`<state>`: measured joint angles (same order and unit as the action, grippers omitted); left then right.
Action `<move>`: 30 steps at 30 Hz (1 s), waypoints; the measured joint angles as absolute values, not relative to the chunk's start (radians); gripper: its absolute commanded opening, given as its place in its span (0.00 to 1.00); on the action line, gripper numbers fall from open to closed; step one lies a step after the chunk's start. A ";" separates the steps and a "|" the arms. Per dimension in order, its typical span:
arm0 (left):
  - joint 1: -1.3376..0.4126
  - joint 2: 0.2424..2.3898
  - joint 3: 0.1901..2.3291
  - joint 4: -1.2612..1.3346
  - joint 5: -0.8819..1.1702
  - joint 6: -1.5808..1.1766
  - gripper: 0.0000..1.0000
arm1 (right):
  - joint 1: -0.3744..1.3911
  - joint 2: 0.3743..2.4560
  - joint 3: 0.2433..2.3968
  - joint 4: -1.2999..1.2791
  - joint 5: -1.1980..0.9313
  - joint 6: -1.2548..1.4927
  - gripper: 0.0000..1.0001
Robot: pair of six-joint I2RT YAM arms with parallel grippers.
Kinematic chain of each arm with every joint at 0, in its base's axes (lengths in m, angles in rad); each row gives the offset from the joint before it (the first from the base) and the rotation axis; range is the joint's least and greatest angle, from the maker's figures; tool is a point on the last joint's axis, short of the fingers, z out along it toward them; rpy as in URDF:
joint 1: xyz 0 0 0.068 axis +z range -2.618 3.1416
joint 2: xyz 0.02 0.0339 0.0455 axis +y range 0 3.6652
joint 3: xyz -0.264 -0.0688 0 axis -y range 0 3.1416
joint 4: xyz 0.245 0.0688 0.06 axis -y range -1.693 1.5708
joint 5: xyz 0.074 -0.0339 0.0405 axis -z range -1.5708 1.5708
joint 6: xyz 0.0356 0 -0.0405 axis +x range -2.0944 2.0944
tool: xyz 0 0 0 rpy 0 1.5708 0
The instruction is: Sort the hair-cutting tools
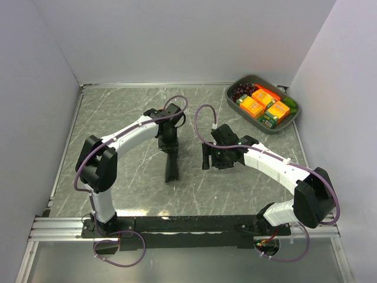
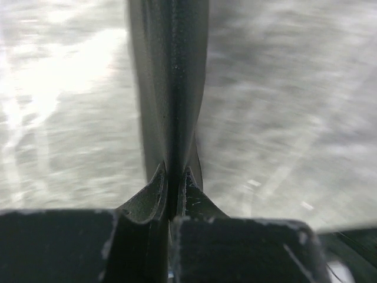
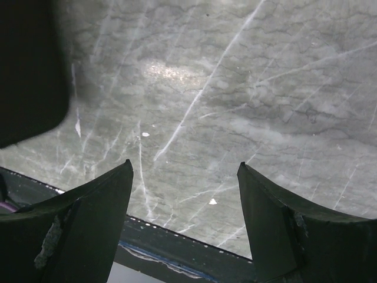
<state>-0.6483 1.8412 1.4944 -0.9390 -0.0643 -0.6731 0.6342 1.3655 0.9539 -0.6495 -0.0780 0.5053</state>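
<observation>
L claw (image 1: 169, 147) is clamped on a flat black case (image 1: 171, 168). It pinches the top edge, so the case hangs upright over the table (image 1: 118, 112). Low end is near or on the surface; can't tell which. L wrist view shows the case edge-on: thin, matte, faintly pebbled skin, two layers meeting at a seam betw. the fingers. R claw (image 1: 206, 156) has its fingers apart, empty, just beside the case on its right, above glossy grey marble w/ pale veins.

Scissors & clips: not in any view. Prob. inside the case, but that's a guess.

Handling, as a judgement: the case looks light & semi-soft, so it'll likely flex and swing from a one-edge pinch. R claw would do best taking the opposite edge to steady it. If the tools come out, scissors should be stiff & slick and lie flat, so grip across the blades near the pivot, not the rings. Clips should be thin & light and apt to skid on polished stone, so pinch mid-length.

An oval grey-green bin (image 1: 230, 93) of food packs sits at the far R corner, well apart.
</observation>
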 measured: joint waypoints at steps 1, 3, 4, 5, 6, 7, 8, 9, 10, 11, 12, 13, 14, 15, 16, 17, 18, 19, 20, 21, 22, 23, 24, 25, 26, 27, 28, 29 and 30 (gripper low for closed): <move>-0.648 1.833 1.494 -0.923 -0.030 -0.675 0.01 | 0.634 1.365 0.956 -0.648 -0.081 0.505 0.80; -0.649 1.817 1.494 -0.881 0.045 -0.680 0.01 | 0.634 1.365 0.958 -0.641 -0.088 0.505 0.80; -0.650 1.808 1.493 -0.859 0.083 -0.686 0.01 | 0.634 1.365 0.958 -0.640 -0.091 0.505 0.80; -0.650 1.795 1.490 -0.836 0.118 -0.693 0.01 | 0.634 1.365 0.958 -0.641 -0.092 0.504 0.79; -0.651 1.779 1.482 -0.810 0.152 -0.699 0.01 | 0.634 1.365 0.958 -0.641 -0.092 0.504 0.79; -0.651 1.763 1.471 -0.786 0.180 -0.704 0.01 | 0.634 1.365 0.960 -0.644 -0.092 0.504 0.79; -0.650 1.738 1.451 -0.753 0.215 -0.715 0.01 | 0.634 1.365 0.963 -0.645 -0.092 0.503 0.80; -0.650 1.717 1.433 -0.731 0.241 -0.722 0.01 | 0.634 1.365 0.964 -0.645 -0.091 0.503 0.80; -0.650 1.694 1.410 -0.704 0.268 -0.728 0.01 | 0.634 1.365 0.965 -0.644 -0.091 0.503 0.80; -0.649 1.665 1.377 -0.669 0.299 -0.735 0.01 | 0.634 1.363 0.965 -0.645 -0.090 0.503 0.81; -0.648 1.642 1.346 -0.641 0.324 -0.742 0.01 | 0.634 1.359 0.964 -0.646 -0.088 0.503 0.82; -0.648 1.620 1.306 -0.601 0.350 -0.749 0.01 | 0.632 1.351 0.961 -0.642 -0.087 0.503 0.84; -0.647 1.595 1.246 -0.544 0.374 -0.756 0.01 | 0.630 1.336 0.953 -0.637 -0.087 0.503 0.85; -0.646 1.579 1.200 -0.509 0.393 -0.763 0.01 | 0.624 1.316 0.941 -0.630 -0.089 0.504 0.85; -0.645 1.570 1.154 -0.473 0.410 -0.770 0.01 | 0.613 1.292 0.925 -0.621 -0.098 0.505 0.85; -0.643 1.563 1.097 -0.422 0.429 -0.776 0.01 | 0.600 1.272 0.909 -0.612 -0.107 0.507 0.86; -0.643 1.562 1.039 -0.377 0.449 -0.778 0.01 | 0.582 1.246 0.888 -0.598 -0.121 0.509 0.86; -0.643 1.563 0.986 -0.338 0.461 -0.781 0.01 | 0.563 1.224 0.865 -0.581 -0.134 0.512 0.86; -0.642 1.565 0.936 -0.302 0.477 -0.784 0.01 | 0.547 1.206 0.844 -0.563 -0.152 0.516 0.86; -0.634 1.565 0.897 -0.261 0.510 -0.794 0.01 | 0.533 1.195 0.827 -0.552 -0.168 0.524 0.86; -0.628 1.565 0.880 -0.228 0.532 -0.801 0.01 | 0.522 1.190 0.812 -0.535 -0.183 0.528 0.86; -0.625 1.565 0.865 -0.194 0.551 -0.801 0.01 | 0.517 1.190 0.798 -0.516 -0.200 0.533 0.86; -0.625 1.568 0.852 -0.160 0.558 -0.804 0.01 | 0.516 1.190 0.786 -0.499 -0.216 0.538 0.86; -0.626 1.576 0.843 -0.131 0.570 -0.806 0.01 | 0.516 1.191 0.773 -0.483 -0.236 0.543 0.86; -0.626 1.584 0.836 -0.107 0.581 -0.807 0.01 | 0.516 1.192 0.761 -0.463 -0.255 0.550 0.86; -0.626 1.589 0.832 -0.089 0.588 -0.808 0.01 | 0.516 1.194 0.749 -0.439 -0.278 0.557 0.86; -0.626 1.595 0.824 -0.064 0.598 -0.809 0.01 | 0.516 1.197 0.737 -0.414 -0.298 0.563 0.86; -0.626 1.599 0.814 -0.037 0.606 -0.810 0.01 | 0.516 1.200 0.727 -0.391 -0.313 0.569 0.86; -0.626 1.600 0.801 -0.007 0.614 -0.815 0.01 | 0.516 1.205 0.711 -0.357 -0.339 0.579 0.86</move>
<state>-0.6258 1.6001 0.8013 -0.0067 0.6140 -0.8150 0.5163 1.2049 0.7113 -0.3569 -0.3393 0.5785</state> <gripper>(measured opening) 0.045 0.861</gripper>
